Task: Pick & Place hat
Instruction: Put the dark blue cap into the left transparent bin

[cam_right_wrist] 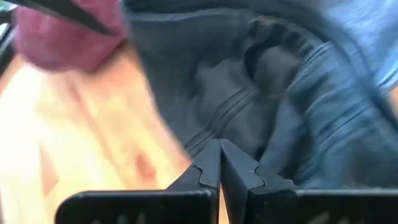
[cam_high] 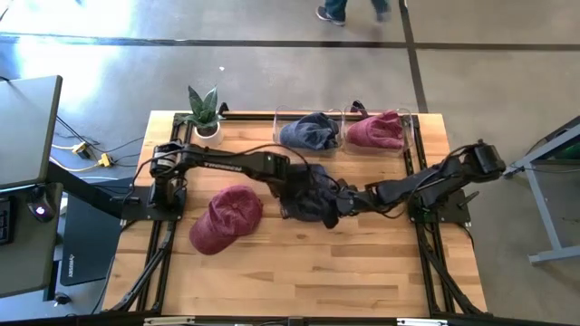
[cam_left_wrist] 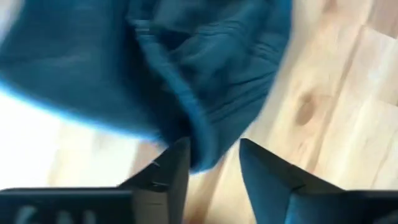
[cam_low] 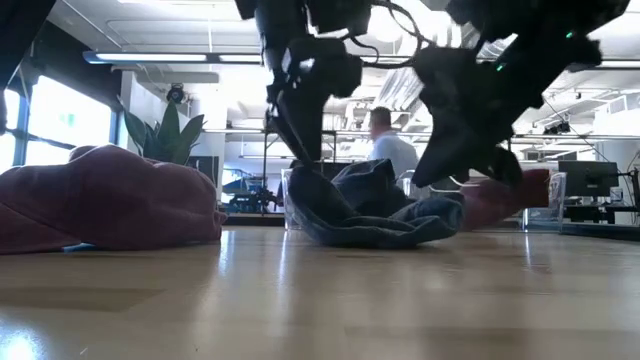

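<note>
Four hats: two blue, one on the table (cam_high: 313, 201) and one in a bin (cam_high: 308, 131); two red, one on the table (cam_high: 227, 217) and one binned (cam_high: 376, 131). One potted plant (cam_high: 205, 113).

Both arms are matte black, built of slim jointed segments on dark bases, with thin black cables running along them. The left gripper (cam_left_wrist: 214, 177) shows two flat, dark wedge-shaped fingers; the right gripper (cam_right_wrist: 219, 167) has dark fingers with small notched tips
</note>
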